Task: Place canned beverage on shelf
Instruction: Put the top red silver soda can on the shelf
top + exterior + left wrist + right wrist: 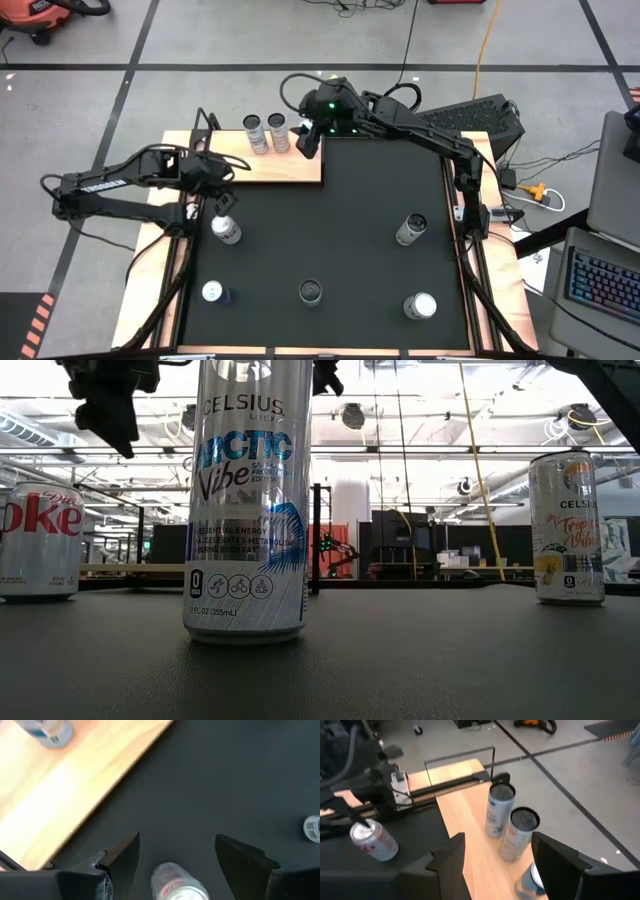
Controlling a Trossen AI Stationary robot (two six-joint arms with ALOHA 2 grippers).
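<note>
2 slim cans (267, 132) are standing side by side on the shelf (285, 167), a light-wood board with visible grain and thin black rods at its corners, lying at the far left corner of the black mat (330, 230). From table height, the nearest can (248, 500) is showing "CELSIUS", "ARCTIC Vibe" and "12 FL OZ (355mL)"; a red-lettered "Coke" can (40, 540) is sitting at the left, another Celsius can (567, 528) at the right. The left claw (175, 857) is hanging open over an upright silver-and-red can (226, 229) on the mat, fingers either side, not gripping it. The right claw (497, 865) is hovering open above the shelf's cans, holding nothing. Beyond the table, a bright workshop with ceiling lights and grey taped floor is showing.
</note>
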